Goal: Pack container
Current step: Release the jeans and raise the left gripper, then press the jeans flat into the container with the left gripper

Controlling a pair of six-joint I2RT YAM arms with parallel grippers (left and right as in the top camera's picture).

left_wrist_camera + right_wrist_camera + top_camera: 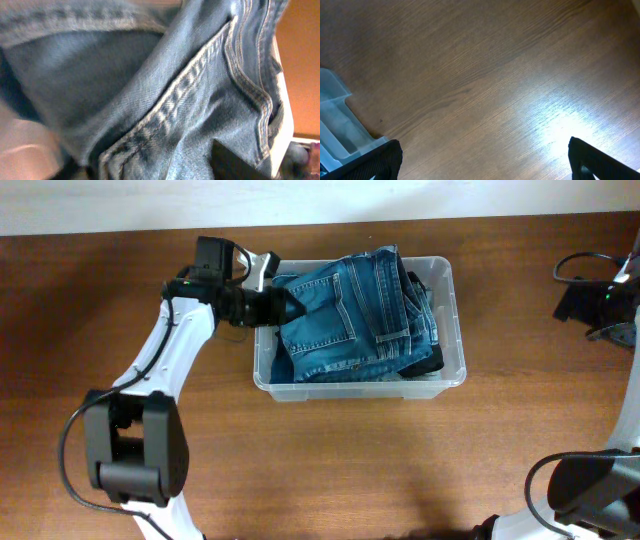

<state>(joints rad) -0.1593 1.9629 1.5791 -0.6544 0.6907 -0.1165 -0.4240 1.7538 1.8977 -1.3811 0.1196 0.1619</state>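
Note:
The container (452,320), a clear plastic bin, stands at the table's far middle. Folded blue jeans (350,315) fill it and rise above its rim, with dark clothing (425,365) under them at the right. My left gripper (283,305) is at the bin's left wall, its black fingers spread against the jeans' left edge. In the left wrist view denim (150,90) fills the frame and one dark finger (235,162) shows at the bottom right. My right gripper (485,160) is open and empty over bare table; a corner of the container (337,125) shows at its left.
The right arm (590,300) sits at the table's far right edge with a black cable by it. The wooden table (330,470) stretches in front of the bin. A white wall runs along the back.

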